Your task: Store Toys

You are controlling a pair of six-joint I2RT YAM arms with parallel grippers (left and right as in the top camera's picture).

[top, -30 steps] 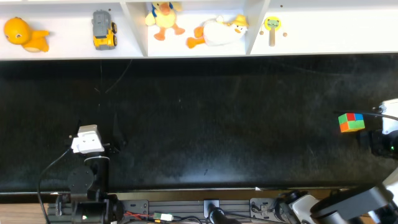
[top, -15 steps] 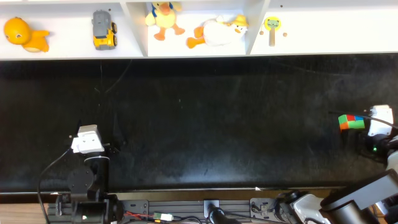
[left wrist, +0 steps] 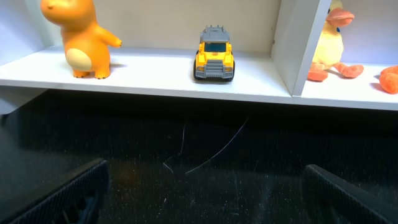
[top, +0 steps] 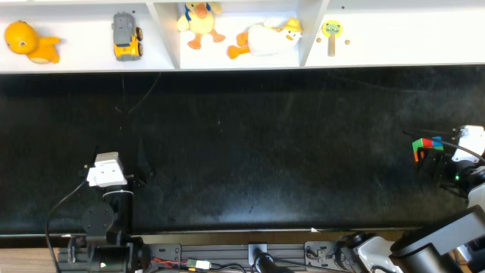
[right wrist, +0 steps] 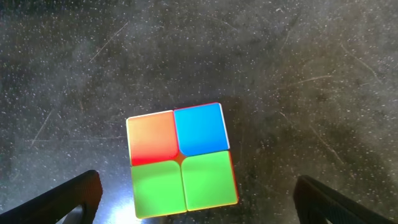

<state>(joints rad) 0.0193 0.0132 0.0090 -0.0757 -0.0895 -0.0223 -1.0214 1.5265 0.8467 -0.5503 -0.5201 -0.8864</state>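
On the table (top: 242, 152), far side: one shelf (top: 394, 45) with five toys: two ducks (top: 200, 21), one orange figure (top: 30, 42), one truck (top: 126, 36), one small green piece (top: 332, 32). Near left: left gripper (left wrist: 202, 186), spread open, empty. Right edge: right gripper (right wrist: 196, 186), spread wide astride the one cube (right wrist: 180, 160). Probably light, rigid, slick; best pinched across two flat opposite sides.

cube (right wrist: 180, 160) — glossy smooth plastic | tabletop (right wrist: 280, 62) — matt, scratched, speckled black
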